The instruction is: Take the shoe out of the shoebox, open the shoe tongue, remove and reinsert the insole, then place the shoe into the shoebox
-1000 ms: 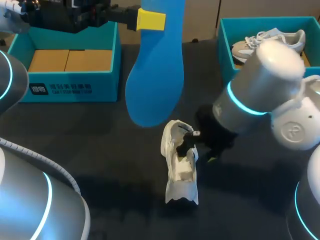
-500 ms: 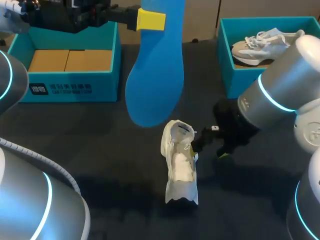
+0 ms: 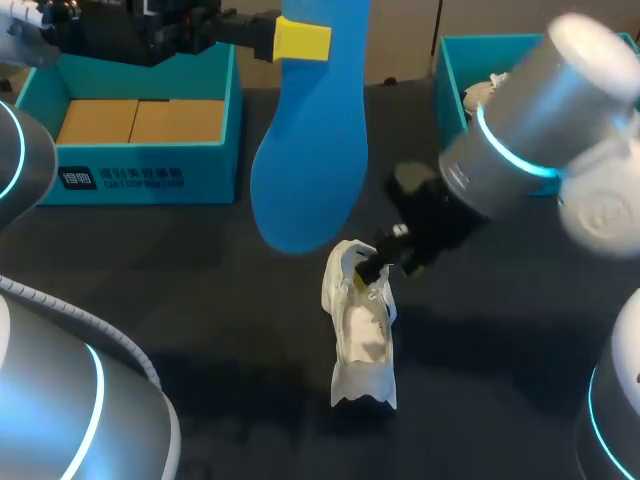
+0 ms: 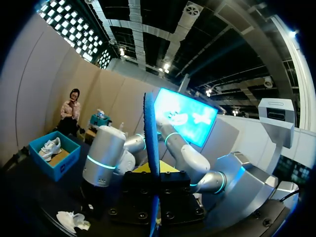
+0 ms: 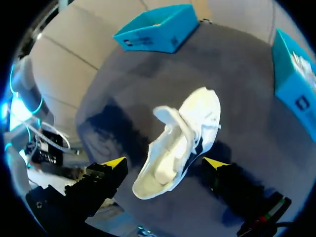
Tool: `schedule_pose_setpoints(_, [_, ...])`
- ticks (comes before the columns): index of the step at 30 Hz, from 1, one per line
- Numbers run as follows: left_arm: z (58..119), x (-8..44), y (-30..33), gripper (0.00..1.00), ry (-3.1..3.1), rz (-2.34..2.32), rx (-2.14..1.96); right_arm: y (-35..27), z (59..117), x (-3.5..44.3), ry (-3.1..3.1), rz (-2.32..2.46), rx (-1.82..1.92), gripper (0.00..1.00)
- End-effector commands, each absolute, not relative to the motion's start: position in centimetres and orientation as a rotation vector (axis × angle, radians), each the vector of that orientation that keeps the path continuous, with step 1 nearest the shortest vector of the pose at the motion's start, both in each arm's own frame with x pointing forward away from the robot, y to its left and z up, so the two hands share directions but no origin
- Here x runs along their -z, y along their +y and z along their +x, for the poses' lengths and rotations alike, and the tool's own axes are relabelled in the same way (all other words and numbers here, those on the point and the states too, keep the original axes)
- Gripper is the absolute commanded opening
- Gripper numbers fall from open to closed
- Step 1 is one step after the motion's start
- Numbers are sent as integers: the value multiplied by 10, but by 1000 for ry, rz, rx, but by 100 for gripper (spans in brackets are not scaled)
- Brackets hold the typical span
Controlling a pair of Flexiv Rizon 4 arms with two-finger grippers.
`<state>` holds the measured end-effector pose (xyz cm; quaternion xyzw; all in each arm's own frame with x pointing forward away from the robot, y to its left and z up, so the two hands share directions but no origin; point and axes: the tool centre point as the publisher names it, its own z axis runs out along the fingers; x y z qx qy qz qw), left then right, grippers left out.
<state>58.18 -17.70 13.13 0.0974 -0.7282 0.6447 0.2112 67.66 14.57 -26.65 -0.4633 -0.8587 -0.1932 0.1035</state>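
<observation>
A blue insole point(image 3: 308, 150) hangs upright above the table with my left gripper point(image 3: 300, 40) shut on its top end. The left wrist view shows the insole point(image 4: 150, 133) edge-on between that gripper's point(image 4: 154, 170) fingers. A white shoe point(image 3: 360, 335) lies on the dark table, its opening toward the front. My right gripper point(image 3: 372, 268) hovers open over the shoe's tongue. Seen from the right wrist, the shoe point(image 5: 182, 131) lies below and between the two yellow fingertips point(image 5: 111, 163), and neither touches it.
A teal shoebox point(image 3: 140, 165) with a cardboard floor stands at the back left. A second teal box point(image 3: 455, 110) at the back right holds another shoe, mostly hidden behind my right arm point(image 3: 530, 130). Bare table lies in front of the shoe.
My right gripper has risen a little from the shoe to over its tongue, still open. The left arm and the insole have kept still.
</observation>
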Motion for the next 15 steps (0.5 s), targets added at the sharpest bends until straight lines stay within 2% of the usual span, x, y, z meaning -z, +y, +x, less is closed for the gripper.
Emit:
schedule_pose_setpoints(1, [582, -132, -178, 0, -2027, 271, -1788, 145, 690, 243, -2717, -940, 408, 100])
schedule_pose_setpoints(15, [582, -132, -178, 0, -2027, 271, -1788, 122, 683, 253, -2617, -1093, 349, 100])
